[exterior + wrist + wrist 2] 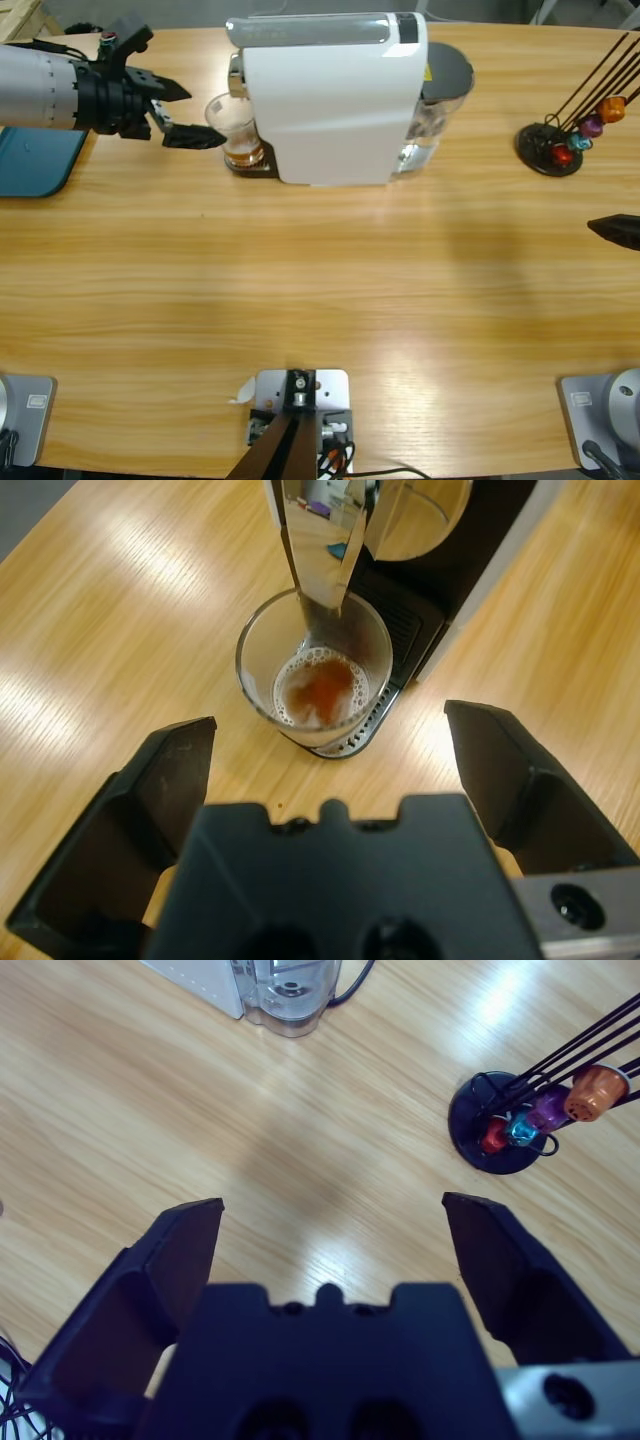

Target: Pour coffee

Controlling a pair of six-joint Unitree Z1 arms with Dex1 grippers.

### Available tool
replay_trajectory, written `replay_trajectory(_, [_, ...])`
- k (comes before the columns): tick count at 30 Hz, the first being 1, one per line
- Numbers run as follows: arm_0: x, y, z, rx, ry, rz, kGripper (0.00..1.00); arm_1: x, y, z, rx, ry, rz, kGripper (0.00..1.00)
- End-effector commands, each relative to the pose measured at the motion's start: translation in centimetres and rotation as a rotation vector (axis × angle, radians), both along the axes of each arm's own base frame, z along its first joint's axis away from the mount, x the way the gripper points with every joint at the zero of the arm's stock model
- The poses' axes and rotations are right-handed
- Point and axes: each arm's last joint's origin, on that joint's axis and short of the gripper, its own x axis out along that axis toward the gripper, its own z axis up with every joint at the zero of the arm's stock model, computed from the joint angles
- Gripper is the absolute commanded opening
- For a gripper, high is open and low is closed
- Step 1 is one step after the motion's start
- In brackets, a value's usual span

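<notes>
Item: clear glass tumbler [313,675], standing upright on the drip tray [375,725] of a white coffee machine [335,100], directly beneath its chrome spout [318,555], toward the far left of the tabletop [320,300]. Contents: the coffee [320,690], a shallow amber-brown pool with a ring of foam, covering only the bottom. Handling, as judged: light, rigid, smooth-walled and likely slippery; breakable if knocked against the spout or squeezed hard; little liquid, so low spill risk at a modest tilt. Recommended hold: across the side wall at mid-height or lower, below the rim and clear of the spout, jaws on opposite sides. Left end effector [330,770]: jaws spread wide, empty, facing the tumbler from just beside it, not touching; in the high view one jaw tip lies near the glass wall. Right end effector [330,1250]: jaws apart, empty, over bare wood well away from the machine, near a black capsule stand [500,1120] holding coloured capsules.
</notes>
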Motion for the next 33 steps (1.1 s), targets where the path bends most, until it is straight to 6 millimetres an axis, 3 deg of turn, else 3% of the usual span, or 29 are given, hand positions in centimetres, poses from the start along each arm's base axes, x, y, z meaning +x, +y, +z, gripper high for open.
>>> replay_trajectory(1, [2.1, -1.0, -2.3, 0.018, 0.050, -0.025, 0.991, 0.1, 0.1, -0.5, -0.023, 0.023, -0.013, 1.000])
replay_trajectory(11, [4.1, -2.2, -3.0, 0.012, 0.056, -0.046, 0.987, 0.3, 0.2, -0.6, -0.027, 0.028, -0.013, 1.000])
replay_trajectory(23, [4.6, -2.6, -4.3, 0.012, 0.095, -0.065, 0.965, 0.6, 0.4, -0.6, -0.034, 0.039, -0.010, 1.000])
replay_trajectory(29, [4.7, -2.6, -4.4, 0.009, 0.105, -0.053, 0.792, 0.7, 0.5, -0.6, -0.036, 0.044, -0.009, 1.000])
replay_trajectory(31, [4.7, -2.6, -4.6, 0.005, 0.114, -0.055, 0.634, 0.7, 0.5, -0.7, -0.038, 0.045, -0.008, 1.000])
replay_trajectory(33, [4.7, -2.6, -4.6, 0.003, 0.116, -0.054, 0.387, 0.7, 0.5, -0.7, -0.039, 0.045, -0.008, 1.000])
